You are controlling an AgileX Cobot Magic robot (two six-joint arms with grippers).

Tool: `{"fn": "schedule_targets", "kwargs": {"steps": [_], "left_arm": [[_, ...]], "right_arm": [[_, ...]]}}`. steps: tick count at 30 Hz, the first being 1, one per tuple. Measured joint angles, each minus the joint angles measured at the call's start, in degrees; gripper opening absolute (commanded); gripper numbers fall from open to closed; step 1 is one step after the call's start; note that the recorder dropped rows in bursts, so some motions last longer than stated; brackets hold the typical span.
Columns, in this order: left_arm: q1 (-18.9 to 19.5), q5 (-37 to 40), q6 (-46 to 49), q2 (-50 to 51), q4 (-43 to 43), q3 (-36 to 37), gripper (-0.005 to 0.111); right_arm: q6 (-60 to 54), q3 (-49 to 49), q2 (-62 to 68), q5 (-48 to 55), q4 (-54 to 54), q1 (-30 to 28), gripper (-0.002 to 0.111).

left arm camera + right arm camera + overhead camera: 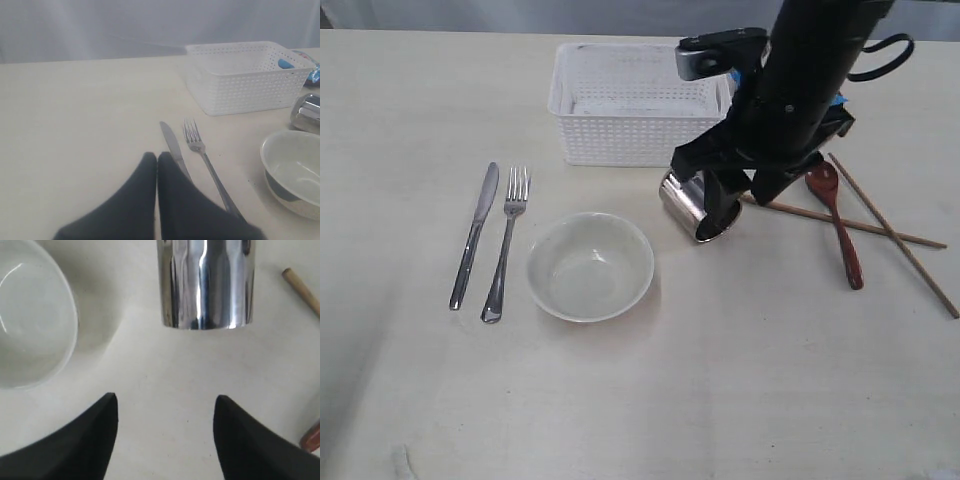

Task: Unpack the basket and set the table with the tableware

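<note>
Counting: one cup [205,285] | one bowl [590,265] | two chopsticks [910,257] | right gripper [165,402] wide, empty | left gripper [157,156] closed

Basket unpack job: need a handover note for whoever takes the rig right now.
Left claw: shut, empty, over the table near the knife.
Right claw: open, steel cup just ahead of its fingers, not gripped.
Laid out, by the exterior view: knife and fork side by side left of the bowl. Cup right of the bowl, apparently on its side. Spoon and two crossed chopsticks far right.
Basket at the back; contents hard to see.
Left: probably stand the cup upright, tidy spoon and chopsticks, check the basket.
</note>
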Motion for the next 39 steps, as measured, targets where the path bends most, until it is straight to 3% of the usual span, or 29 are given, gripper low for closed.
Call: {"fn": "schedule_targets", "kwargs": {"steps": [5, 8, 13, 17, 20, 30, 39], "left_arm": [[0.0, 0.0, 0.0, 0.0, 0.0, 0.0, 0.000], [0.0, 0.0, 0.0, 0.0, 0.0, 0.0, 0.000], [0.0, 0.0, 0.0, 0.0, 0.0, 0.0, 0.000], [0.0, 0.0, 0.0, 0.0, 0.0, 0.0, 0.000], [0.0, 0.0, 0.0, 0.0, 0.0, 0.0, 0.000], [0.0, 0.0, 0.0, 0.0, 0.0, 0.0, 0.000], [0.0, 0.0, 0.0, 0.0, 0.0, 0.0, 0.000]], "right_arm": [[-0.3, 8.4, -8.5, -4.6, 1.7, -4.6, 0.053], [-0.5, 16.7, -16.8, -13.5, 7.5, -8.2, 0.053], [-9.7, 32.5, -23.5, -33.0, 31.8, -9.1, 0.053], [-23.3, 38.9, -21.4, -41.5, 52.9, -8.4, 0.053], [-30.7, 39.7, -18.7, -45.0, 64.5, -8.4, 0.053], [-49.9, 38.1, -8.6, -48.2, 87.6, -8.4, 0.053], [-58.5, 32.7, 1.3, -48.2, 91.4, -8.4, 0.053]]}}
